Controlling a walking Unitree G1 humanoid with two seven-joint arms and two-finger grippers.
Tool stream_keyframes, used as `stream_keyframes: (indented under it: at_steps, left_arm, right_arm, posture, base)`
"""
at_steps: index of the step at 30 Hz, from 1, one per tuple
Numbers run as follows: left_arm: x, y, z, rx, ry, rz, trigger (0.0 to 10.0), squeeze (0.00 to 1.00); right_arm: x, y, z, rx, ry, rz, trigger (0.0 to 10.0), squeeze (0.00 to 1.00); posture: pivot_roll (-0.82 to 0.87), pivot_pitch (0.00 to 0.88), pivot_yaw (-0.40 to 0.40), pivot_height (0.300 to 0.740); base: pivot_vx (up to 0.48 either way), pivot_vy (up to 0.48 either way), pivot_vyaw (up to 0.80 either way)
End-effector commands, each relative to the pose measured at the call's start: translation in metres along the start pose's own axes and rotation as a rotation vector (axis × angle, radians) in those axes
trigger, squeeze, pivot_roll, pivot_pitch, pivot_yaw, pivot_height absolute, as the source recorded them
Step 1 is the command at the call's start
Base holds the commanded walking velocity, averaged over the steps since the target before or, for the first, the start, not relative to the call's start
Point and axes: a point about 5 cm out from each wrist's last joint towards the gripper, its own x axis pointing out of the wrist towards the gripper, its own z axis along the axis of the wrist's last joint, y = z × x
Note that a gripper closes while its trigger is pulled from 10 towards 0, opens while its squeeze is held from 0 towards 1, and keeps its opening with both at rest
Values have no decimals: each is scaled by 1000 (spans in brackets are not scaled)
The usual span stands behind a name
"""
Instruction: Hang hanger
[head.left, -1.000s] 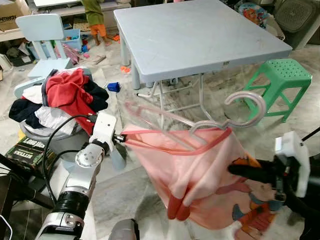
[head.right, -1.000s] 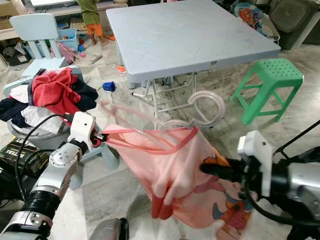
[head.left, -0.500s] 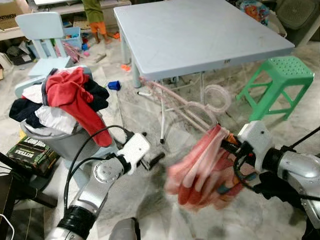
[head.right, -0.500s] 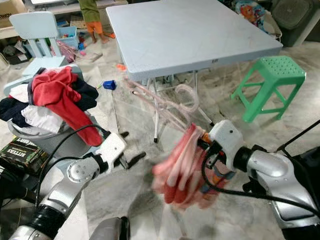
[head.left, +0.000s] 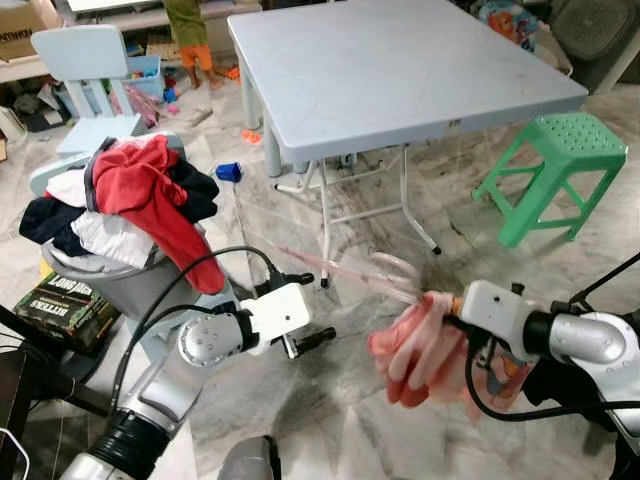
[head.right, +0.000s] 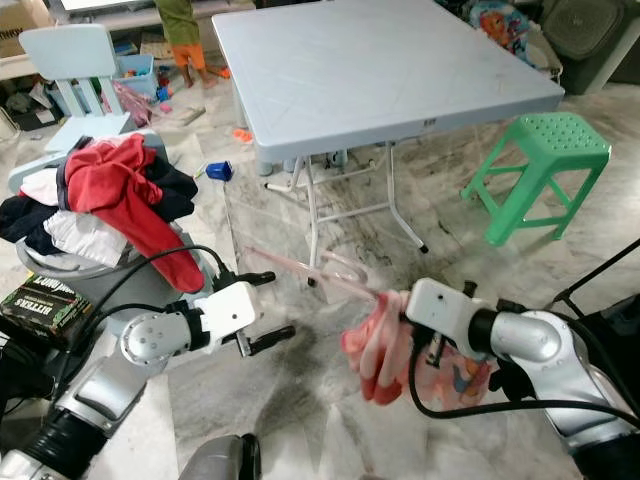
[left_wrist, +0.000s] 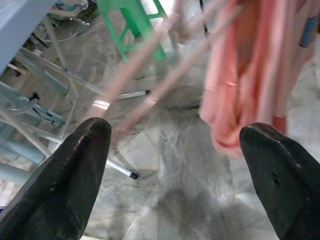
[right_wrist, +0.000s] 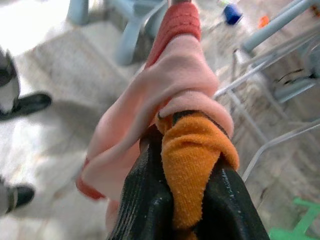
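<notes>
The right gripper (right_wrist: 190, 150) squeezes a pink shirt (head.left: 425, 345) over bare floor (head.left: 330, 410). The left gripper (left_wrist: 175, 155) is spread wide, holding nothing. Far left, a basket (head.left: 95, 280) holds piled clothes (head.left: 130, 195).

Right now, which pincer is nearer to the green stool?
The right. The right pincer, shut on the pink garment, is in front of the green stool; the left pincer, open, is farther off toward the laundry basket.

Marble floor (head.left: 350, 400), grey folding table (head.left: 400, 70) (green stool (head.left: 560, 160) beside)
</notes>
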Motion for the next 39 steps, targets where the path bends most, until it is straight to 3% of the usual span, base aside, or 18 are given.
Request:
stream_keyframes:
  at_steps: [1, 5, 7, 8, 9, 10, 11, 16, 21, 30, 39]
  left_arm:
    - [-3, 7, 8, 19, -54, -4, 10000, 1000]
    - [-5, 13, 3, 40, -31, 33, 10000, 1000]
    - [-6, 9, 0, 4, -33, -17, 10000, 549]
    - [-6, 9, 0, 4, -33, -17, 10000, 549]
    - [-6, 5, -1, -8, -44, -52, 10000, 0]
    - [-6, 2, -2, -27, -57, -69, 2588, 0]
    - [-5, 1, -4, -28, -58, -82, 0, 0]
    - [0, -4, -9, -24, -53, -162, 0, 0]
    - [3, 3, -7, 10, -69, -178, 0, 0]
    - [6, 10, 0, 2, -113, -192, 0, 0]
    - [18, 3, 7, 20, -154, -273, 0, 0]
  right_arm:
    - [0, 5, 3, -17, -29, 67, 10000, 0]
    - [1, 15, 4, -5, -59, 147, 10000, 0]
    - [-1, 17, 7, 2, -85, 168, 10000, 0]
    - [-1, 17, 7, 2, -85, 168, 10000, 0]
    - [-2, 17, 10, 3, -107, 178, 10000, 0]
    - [-5, 17, 13, -12, -141, 190, 10000, 0]
    - [-6, 17, 14, -4, -149, 201, 10000, 0]
    - [-12, 18, 12, -15, -147, 292, 10000, 0]
    - [-15, 16, 6, -40, -111, 333, 10000, 0]
    - [-10, 9, 5, -94, -97, 307, 10000, 0]
    - [1, 5, 11, -138, -128, 310, 10000, 0]
  posture:
    - [-27, 46, 9, 740]
    - [-30, 45, 8, 740]
    - [-30, 45, 8, 740]
    - [-30, 45, 8, 740]
    - [-30, 45, 8, 740]
    - [-36, 47, 10, 740]
    - [-36, 47, 10, 740]
    - [-42, 45, 11, 740]
    - [-46, 40, 13, 740]
    - [-47, 36, 14, 740]
    - [-45, 27, 9, 740]
  base:
    - [0, 0, 0]
    - [0, 0, 0]
    - [0, 0, 0]
    - [0, 0, 0]
    - [0, 0, 0]
    - [0, 0, 0]
    - [0, 0, 0]
    - [0, 0, 0]
    - [0, 0, 0]
    - [0, 0, 0]
    - [0, 0, 0]
